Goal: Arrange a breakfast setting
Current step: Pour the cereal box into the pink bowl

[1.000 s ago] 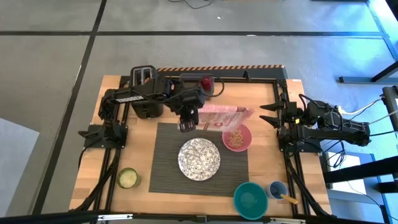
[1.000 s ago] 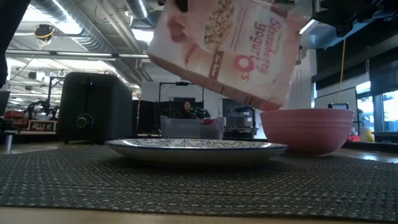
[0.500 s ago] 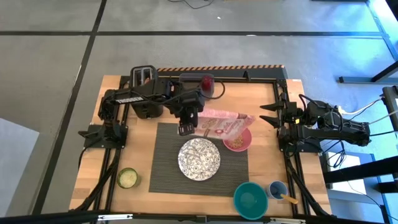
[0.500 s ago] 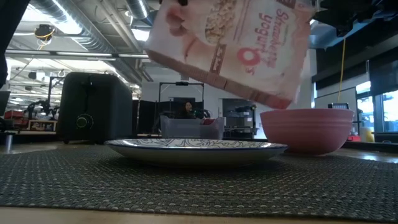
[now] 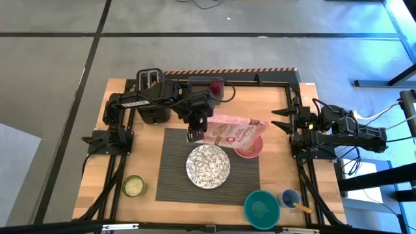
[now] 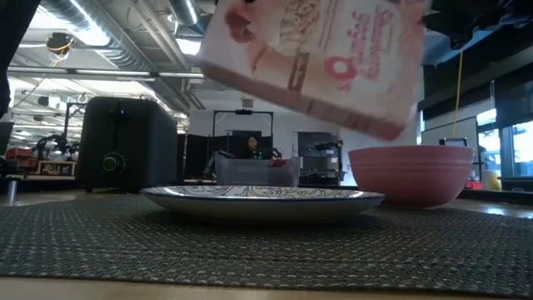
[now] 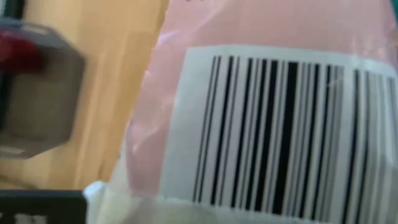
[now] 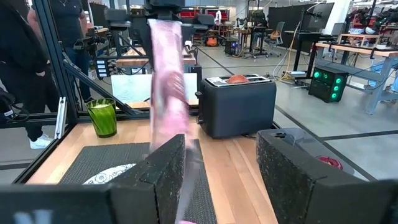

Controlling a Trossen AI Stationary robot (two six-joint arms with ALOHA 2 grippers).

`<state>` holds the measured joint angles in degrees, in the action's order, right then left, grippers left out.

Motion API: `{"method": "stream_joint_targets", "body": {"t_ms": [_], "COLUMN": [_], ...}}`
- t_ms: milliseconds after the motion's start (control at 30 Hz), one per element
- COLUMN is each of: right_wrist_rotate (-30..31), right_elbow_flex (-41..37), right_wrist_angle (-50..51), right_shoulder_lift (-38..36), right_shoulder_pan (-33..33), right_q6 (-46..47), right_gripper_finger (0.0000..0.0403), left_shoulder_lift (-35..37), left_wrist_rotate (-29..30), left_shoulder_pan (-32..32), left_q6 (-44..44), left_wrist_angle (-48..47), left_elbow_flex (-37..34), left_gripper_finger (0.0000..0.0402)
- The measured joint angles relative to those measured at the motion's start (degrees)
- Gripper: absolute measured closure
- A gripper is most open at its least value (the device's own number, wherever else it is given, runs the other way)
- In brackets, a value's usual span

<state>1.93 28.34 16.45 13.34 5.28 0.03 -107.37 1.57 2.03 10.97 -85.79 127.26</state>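
My left gripper (image 5: 198,128) is shut on a pink cereal bag (image 5: 233,132), held on its side above the pink bowl (image 5: 249,147), which has cereal in it. The bag fills the left wrist view (image 7: 267,124) and hides all but one finger there. The bowl and the patterned white plate (image 5: 208,164) rest on the dark ribbed mat (image 5: 174,162). The red apple (image 5: 215,86) sits in a clear tub at the far edge. A spoon (image 5: 301,207) stands in a small blue cup. My right gripper (image 5: 283,123) is open and empty at the table's right side. My left gripper holds the cereal bag at its bottom end (image 5: 209,130), the end toward the table's left. The bag is lifted clear and tilted, and its other end (image 6: 398,117) hangs lower, over the bowl. The fingers themselves are mostly hidden by the wrist and the bag.
A black toaster (image 5: 153,97) stands at the far left with something round and brown in its slot (image 8: 236,79). A green glass (image 5: 133,186) is near the front left, and a teal bowl (image 5: 260,207) at the front right. The arm bases stand on the table's left and right edges.
My left gripper has turned the cereal bag about its length, so more of its printed front faces up. The bag has also shifted a little toward the table's near edge and risen slightly above the bowl.
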Motion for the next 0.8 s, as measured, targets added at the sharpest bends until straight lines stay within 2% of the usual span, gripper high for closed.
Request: {"method": "stream_joint_targets", "body": {"t_ms": [300, 467, 600, 667, 800], "right_wrist_rotate": [0.00, 0.00, 0.00, 0.01, 0.02], "right_elbow_flex": [0.00, 0.00, 0.00, 0.00, 0.00], "right_wrist_angle": [-0.02, -0.02, -0.02, -0.01, -0.02], "right_shoulder_lift": [0.00, 0.02, 0.00, 0.00, 0.00], "right_shoulder_pan": [0.00, 0.00, 0.02, 0.00, 0.00], "right_q6": [0.13, 0.13, 0.13, 0.13, 0.13], "right_gripper_finger": [0.0217, 0.0217, 0.0217, 0.0217, 0.0217], "left_shoulder_lift": [0.00, 0.00, 0.00, 0.00, 0.00], "left_wrist_rotate": [0.30, 2.55, -2.53, 0.81, 1.31], "left_shoulder_pan": [0.60, 0.63, 0.63, 0.50, 0.95], "left_q6": [0.04, -0.14, 0.26, 0.10, 0.18], "left_wrist_angle": [-0.68, -0.89, -0.95, -0.95, -1.01], "left_elbow_flex": [0.00, 0.00, 0.00, 0.00, -0.02], "left_gripper_finger": [0.0229, 0.0229, 0.0229, 0.0229, 0.0229]}}
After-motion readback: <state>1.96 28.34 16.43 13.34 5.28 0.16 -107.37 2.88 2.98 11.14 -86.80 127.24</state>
